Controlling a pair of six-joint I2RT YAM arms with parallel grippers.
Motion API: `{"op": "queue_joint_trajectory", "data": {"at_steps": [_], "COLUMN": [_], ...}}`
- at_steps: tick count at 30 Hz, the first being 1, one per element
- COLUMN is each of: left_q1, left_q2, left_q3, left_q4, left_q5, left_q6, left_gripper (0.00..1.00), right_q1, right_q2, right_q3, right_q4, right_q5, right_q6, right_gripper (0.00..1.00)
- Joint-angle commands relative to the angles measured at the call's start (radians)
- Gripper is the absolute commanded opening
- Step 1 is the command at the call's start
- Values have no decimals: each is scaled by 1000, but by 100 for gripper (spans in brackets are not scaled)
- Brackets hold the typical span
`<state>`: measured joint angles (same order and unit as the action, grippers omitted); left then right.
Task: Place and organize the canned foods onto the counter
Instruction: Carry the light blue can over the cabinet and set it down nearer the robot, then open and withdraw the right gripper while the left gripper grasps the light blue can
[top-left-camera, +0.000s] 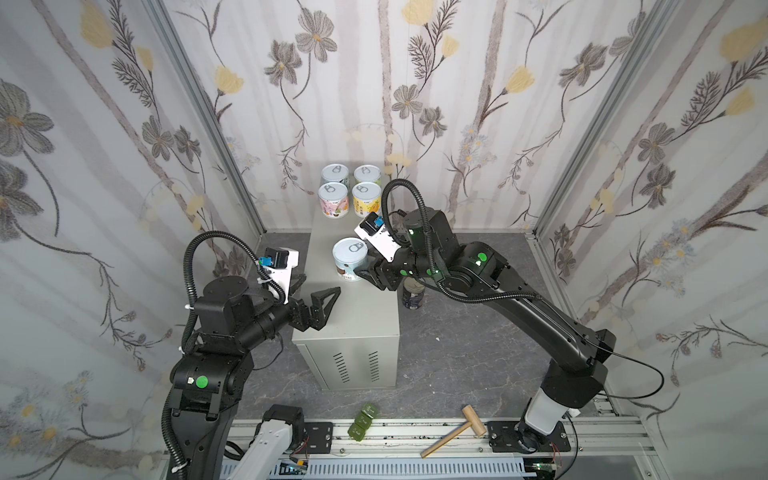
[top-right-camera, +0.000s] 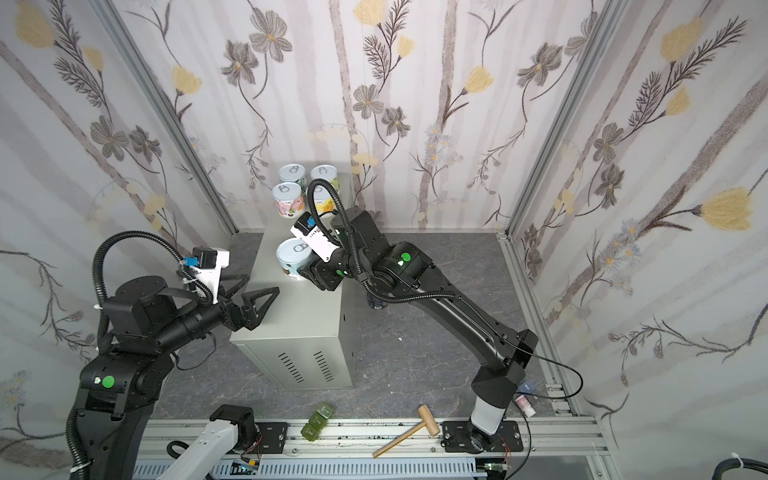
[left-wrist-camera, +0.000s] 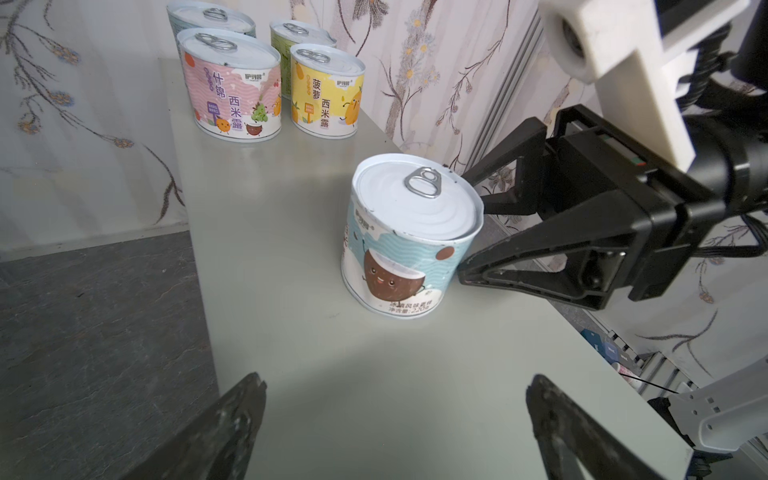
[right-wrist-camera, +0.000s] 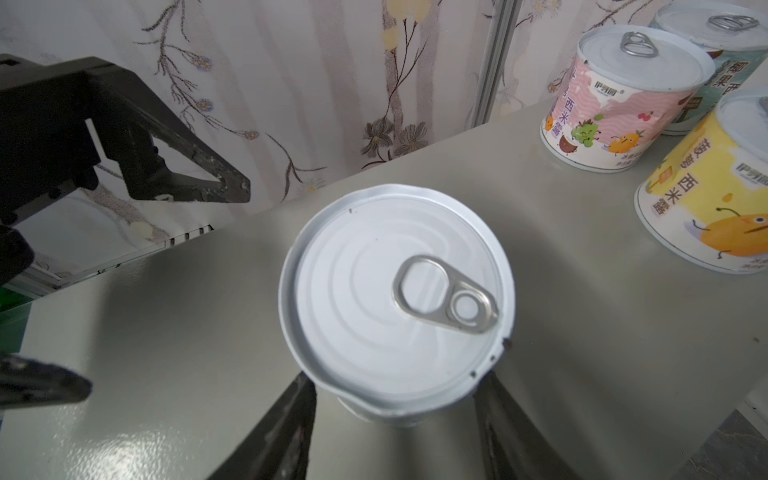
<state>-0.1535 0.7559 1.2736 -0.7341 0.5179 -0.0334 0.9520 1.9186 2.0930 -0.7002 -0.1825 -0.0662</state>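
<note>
The counter is a beige box with vent slits, standing on the floor. At its far end, a square of short cans: pink, yellow and two more behind. A coconut-label can stands upright mid-counter. My right gripper reaches in from the right, part open, fingertips against the can's right side. My left gripper hovers open and empty over the counter's near left part. A dark navy can stands on the floor beside the counter, partly hidden under the right arm.
A green block and a wooden mallet lie on the front rail. Floral walls close in the left, right and back. Dark marbled floor shows to the right of the counter.
</note>
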Motion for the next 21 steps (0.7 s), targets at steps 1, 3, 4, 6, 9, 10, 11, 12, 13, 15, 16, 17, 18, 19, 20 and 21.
{"op": "queue_joint_trajectory", "data": {"at_steps": [1,3,4,6,9,10,11,12,13,15,16,17,18,19,20,21], "left_q1": [0,0,0,0,0,0,0,1,0,0,-1,-1,-1,-3,-3,-6], "left_q2": [17,27,31,37,62,72,81,91,100,121,133,146,159,171,181,188], "left_q3": [-8,-17,-25,-38,-49,-51,-51,-50,-49,-48,-41,-37,-33,-30,-26,-24], "left_q4": [75,96,112,143,189,205,216,233,246,263,269,272,279,284,289,294], "left_q5": [-45,-98,-130,-160,-159,-155,-149,-141,-136,-130,-124,-120,-110,-103,-96,-89], "left_q6": [-16,-16,-17,-16,-22,-26,-31,-37,-42,-45,-48,-49,-51,-52,-54,-56], "left_gripper": [100,100,100,100,100,100,100,100,100,100,100,100,100,100,100,100], "right_q1": [-5,-7,-6,-7,-11,-15,-21,-28,-35,-52,-60,-67,-74,-81,-87,-95], "right_q2": [58,91,92,83,39,15,-9,-36,-67,-133,-168,-198,-235,-270,-300,-336], "right_q3": [68,113,116,113,79,56,35,5,-30,-104,-145,-180,-222,-261,-295,-328], "right_q4": [80,67,69,69,71,76,82,87,94,116,128,140,155,171,187,200], "right_q5": [-31,-34,-33,-28,11,30,48,61,72,94,100,107,114,119,123,127], "right_q6": [21,27,28,28,29,33,40,44,48,56,60,65,69,72,76,82], "right_gripper": [58,60,61,65,69,71,72,73,74,75,76,76,76,77,77,77]}}
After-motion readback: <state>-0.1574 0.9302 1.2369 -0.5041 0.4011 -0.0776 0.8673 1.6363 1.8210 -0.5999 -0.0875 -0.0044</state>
